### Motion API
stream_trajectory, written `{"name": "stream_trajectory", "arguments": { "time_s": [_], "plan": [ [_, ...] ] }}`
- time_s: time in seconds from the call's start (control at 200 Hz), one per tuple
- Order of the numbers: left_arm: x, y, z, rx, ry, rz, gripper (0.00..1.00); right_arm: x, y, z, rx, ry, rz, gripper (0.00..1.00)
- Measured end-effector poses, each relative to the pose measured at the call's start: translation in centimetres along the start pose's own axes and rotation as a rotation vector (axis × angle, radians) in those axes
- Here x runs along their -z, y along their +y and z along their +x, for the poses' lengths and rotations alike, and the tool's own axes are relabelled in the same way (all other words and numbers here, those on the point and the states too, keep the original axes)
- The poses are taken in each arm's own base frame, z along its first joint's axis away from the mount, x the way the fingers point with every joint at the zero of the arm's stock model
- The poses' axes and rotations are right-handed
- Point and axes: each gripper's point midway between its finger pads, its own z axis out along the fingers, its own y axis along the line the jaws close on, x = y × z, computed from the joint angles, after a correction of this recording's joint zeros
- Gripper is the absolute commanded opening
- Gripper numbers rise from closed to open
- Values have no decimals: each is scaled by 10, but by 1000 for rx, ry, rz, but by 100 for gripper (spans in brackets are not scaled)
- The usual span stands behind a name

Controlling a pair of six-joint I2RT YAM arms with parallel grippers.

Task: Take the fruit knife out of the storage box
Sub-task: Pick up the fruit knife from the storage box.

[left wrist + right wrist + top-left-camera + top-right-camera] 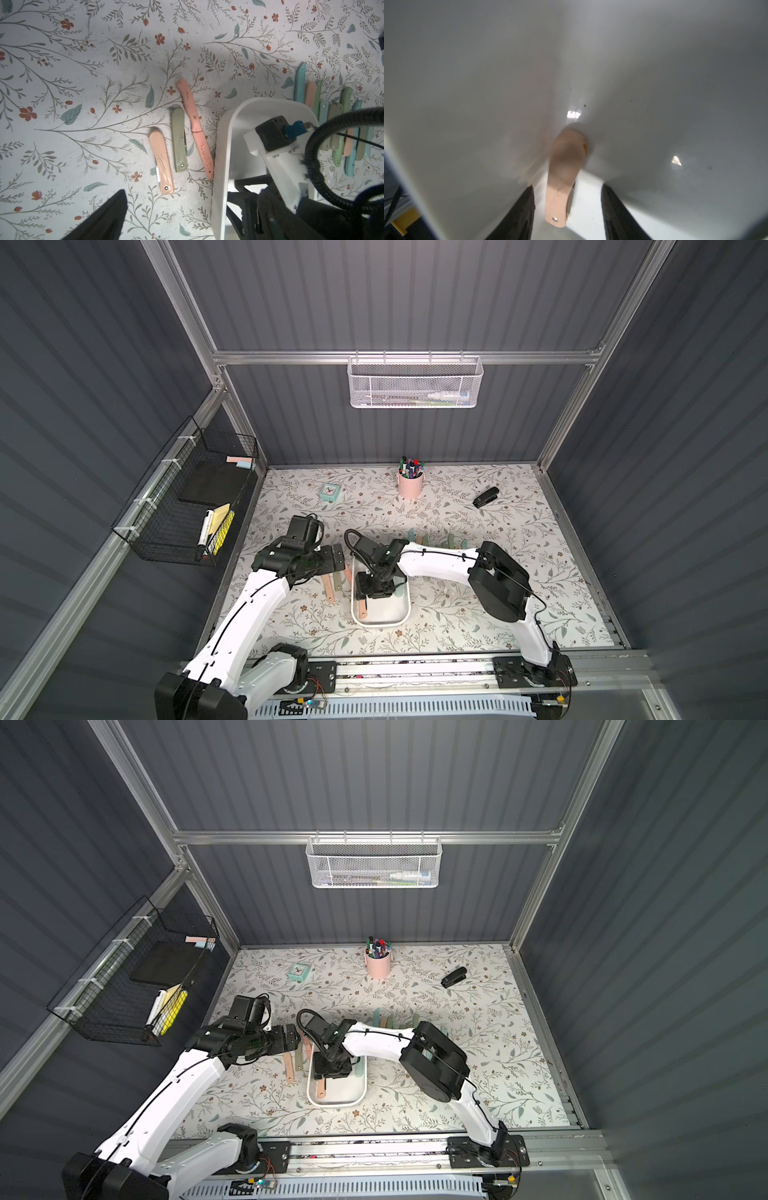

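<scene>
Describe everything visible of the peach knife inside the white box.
The peach knife is a folding knife, closed, of smooth plastic, with one rounded end, a metal rivet at the other and a sliver of blade along one edge. It lies on the floor of the storage box, beside a long wall. The right gripper straddles it, jaws open, a gap on each side.

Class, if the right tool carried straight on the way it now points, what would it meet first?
The right tool would likely meet the peach knife first, lying between its open fingers in the box; depth is unclear.
</scene>
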Motion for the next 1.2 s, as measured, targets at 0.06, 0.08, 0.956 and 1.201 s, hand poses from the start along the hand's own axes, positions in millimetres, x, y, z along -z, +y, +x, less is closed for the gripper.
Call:
{"name": "stream_trajectory", "arguments": {
  "time_s": [0.06, 0.08, 0.956, 1.201],
  "plan": [
    [0, 0, 0, 0, 0, 0, 100, -3, -1, -3, 7, 4, 23, 47],
    [0, 0, 0, 0, 0, 0, 99, -3, -1, -4, 6, 5, 32, 47],
    [-2, 2, 3, 1, 8, -7, 99, 41, -68, -28, 66, -124, 354, 51],
    [-2, 2, 3, 1, 8, -7, 99, 34, -56, -9, 40, -55, 280, 51]
  ]
}}
